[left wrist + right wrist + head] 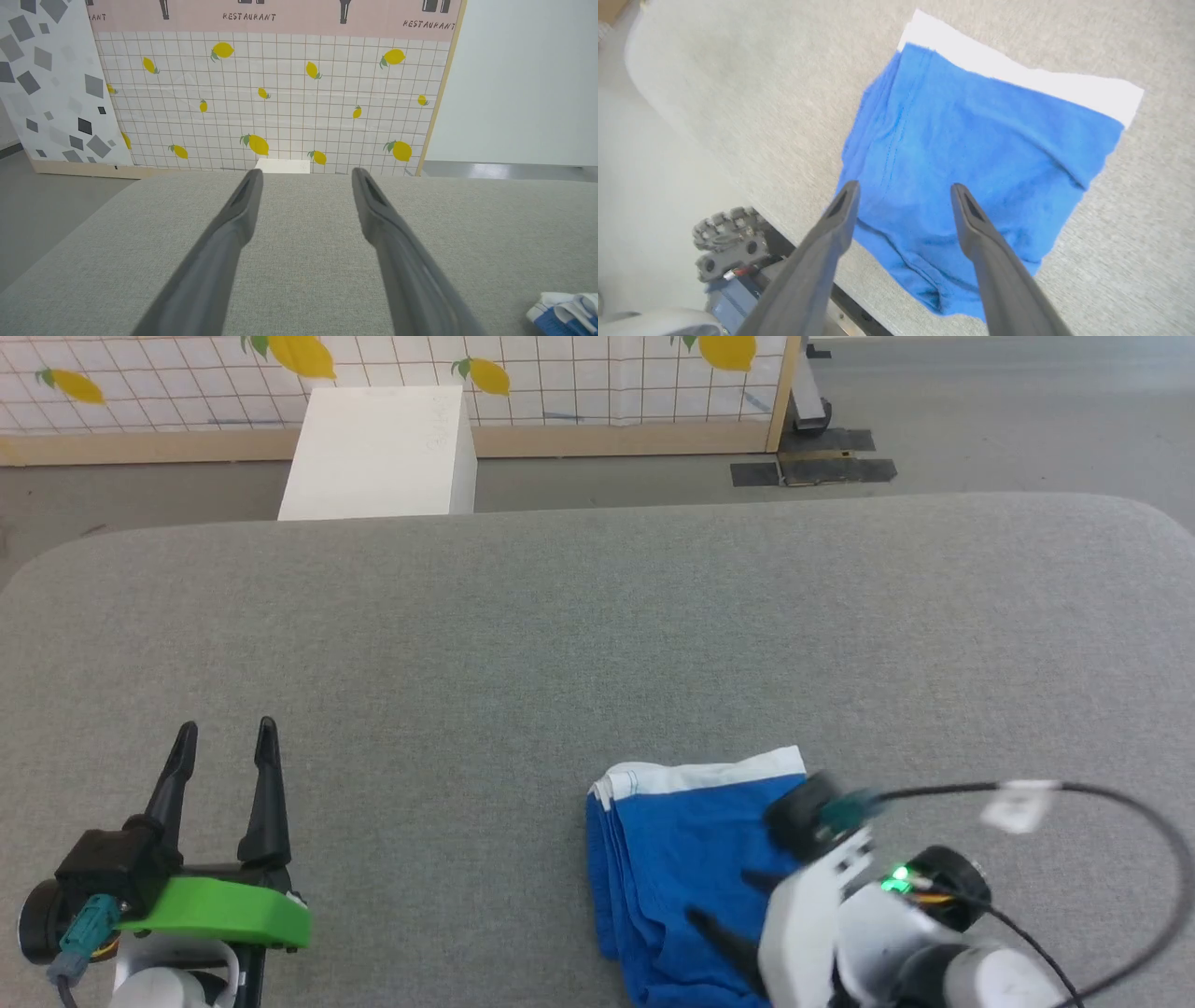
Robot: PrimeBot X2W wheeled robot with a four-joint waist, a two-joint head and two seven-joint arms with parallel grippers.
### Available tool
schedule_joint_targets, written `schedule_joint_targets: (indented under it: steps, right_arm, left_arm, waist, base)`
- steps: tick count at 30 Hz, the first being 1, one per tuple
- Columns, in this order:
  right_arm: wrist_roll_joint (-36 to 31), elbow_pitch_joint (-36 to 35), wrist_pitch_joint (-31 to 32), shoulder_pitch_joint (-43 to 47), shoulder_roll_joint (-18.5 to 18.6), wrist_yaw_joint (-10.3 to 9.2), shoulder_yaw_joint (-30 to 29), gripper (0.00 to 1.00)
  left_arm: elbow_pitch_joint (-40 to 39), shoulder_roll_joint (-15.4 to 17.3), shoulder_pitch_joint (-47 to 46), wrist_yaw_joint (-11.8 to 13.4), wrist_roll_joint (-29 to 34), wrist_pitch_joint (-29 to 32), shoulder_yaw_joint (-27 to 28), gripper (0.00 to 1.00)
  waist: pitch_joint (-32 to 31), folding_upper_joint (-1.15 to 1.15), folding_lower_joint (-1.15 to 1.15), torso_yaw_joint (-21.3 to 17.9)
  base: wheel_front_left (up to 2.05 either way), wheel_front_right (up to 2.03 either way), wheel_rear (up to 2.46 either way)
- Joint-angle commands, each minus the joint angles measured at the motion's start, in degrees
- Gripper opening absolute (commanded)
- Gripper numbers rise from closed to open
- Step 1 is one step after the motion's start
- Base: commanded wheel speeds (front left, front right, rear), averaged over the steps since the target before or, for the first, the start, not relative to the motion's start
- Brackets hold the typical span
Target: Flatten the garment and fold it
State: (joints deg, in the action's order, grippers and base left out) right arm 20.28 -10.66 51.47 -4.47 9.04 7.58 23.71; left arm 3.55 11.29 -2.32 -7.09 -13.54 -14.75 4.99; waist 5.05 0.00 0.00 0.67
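Right tool (903, 187) hangs open over folded garment (980, 135).

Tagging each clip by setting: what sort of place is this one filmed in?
Most likely a staged test room, not a real home or shop. A lemon-print backdrop panel lettered RESTAURANT stands on a bare grey floor, behind a grey padded table with blue shorts on it.

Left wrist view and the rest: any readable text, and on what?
"RESTAURANT": twice on the pink band above the lemon-tiled panel.
"ANT": same band, left end, its start hidden.
Faint marks on the white box: too faint to read.
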Motion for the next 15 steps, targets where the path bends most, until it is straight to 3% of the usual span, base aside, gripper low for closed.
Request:
schedule_joint_targets:
  steps: [1, 6, 8, 15]
  right_arm:
    - [1.1, -1.7, -1.2, 1.1, -2.1, -0.09, -2.8, 1.00]
    - [-3.9, -2.8, -4.8, 1.7, -5.2, -0.09, -15.7, 1.00]
    - [-11.0, 1.6, -4.8, 1.4, -5.9, -0.09, -20.5, 1.00]
    - [-14.2, 10.0, -6.1, -0.4, -6.1, -0.09, -16.7, 1.00]
  left_arm:
    - [0.0, 0.5, 0.5, -0.4, -0.5, -0.2, 0.3, 1.00]
    - [-0.2, 0.4, 0.7, -0.4, -0.3, -0.2, 0.9, 1.00]
    - [-0.6, 0.2, 0.7, -0.4, -0.1, -0.2, 1.3, 1.00]
    - [-1.2, 0.4, 0.0, -0.4, -0.2, -0.2, 1.6, 1.00]
  waist:
    - [0.0, 0.00, 0.00, 0.0]
    - [0.1, 0.00, 0.00, -0.3]
    - [0.5, 0.00, 0.00, -0.1]
    - [2.7, 0.00, 0.00, 0.7]
  base:
    - [0.00, 0.00, 0.00]
    - [0.00, 0.00, 0.00]
    - [0.00, 0.00, 0.00]
    - [0.00, 0.00, 0.00]
